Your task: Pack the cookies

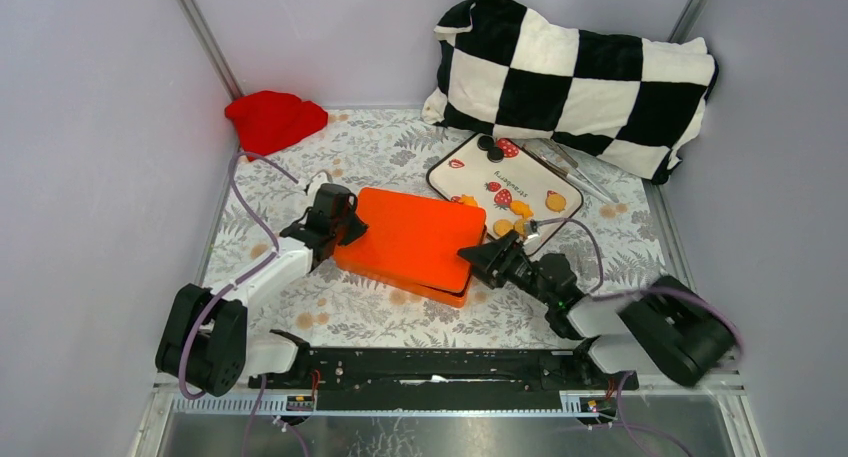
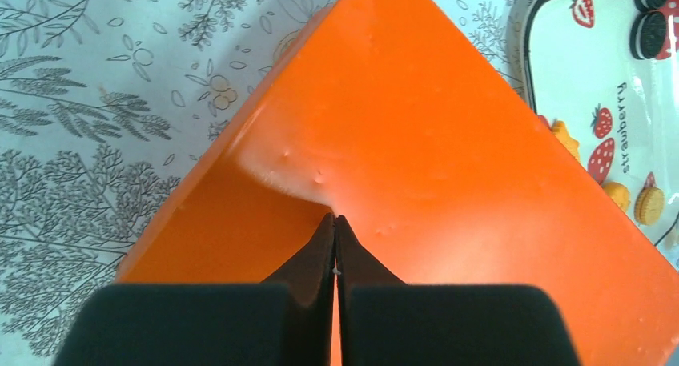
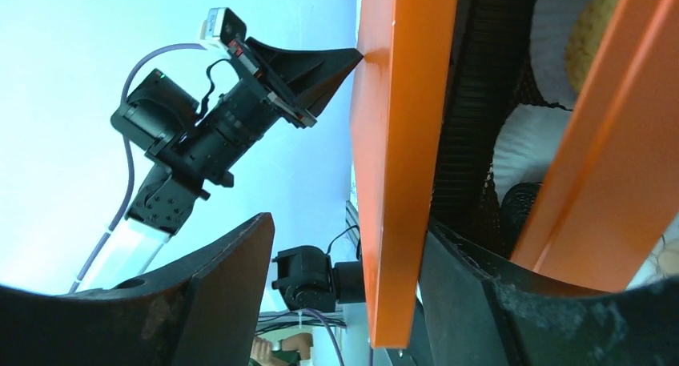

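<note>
An orange box sits mid-table with its lid (image 1: 415, 235) on top. My left gripper (image 1: 345, 222) is shut, its tips pressed on the lid's left corner (image 2: 334, 219). My right gripper (image 1: 478, 254) is open around the lid's right edge (image 3: 396, 142), and the lid stands a little off the box wall (image 3: 608, 158). Inside I see white paper cups (image 3: 528, 142) and one golden cookie (image 3: 588, 34). More golden cookies (image 1: 503, 227) and two black cookies (image 1: 490, 147) lie on the white strawberry tray (image 1: 480, 182). They also show in the left wrist view (image 2: 650, 204).
A black-and-white checkered pillow (image 1: 570, 77) lies at the back right. A red cloth (image 1: 273, 119) lies at the back left. Metal tongs (image 1: 570, 167) rest by the tray's far edge. Grey walls close in both sides.
</note>
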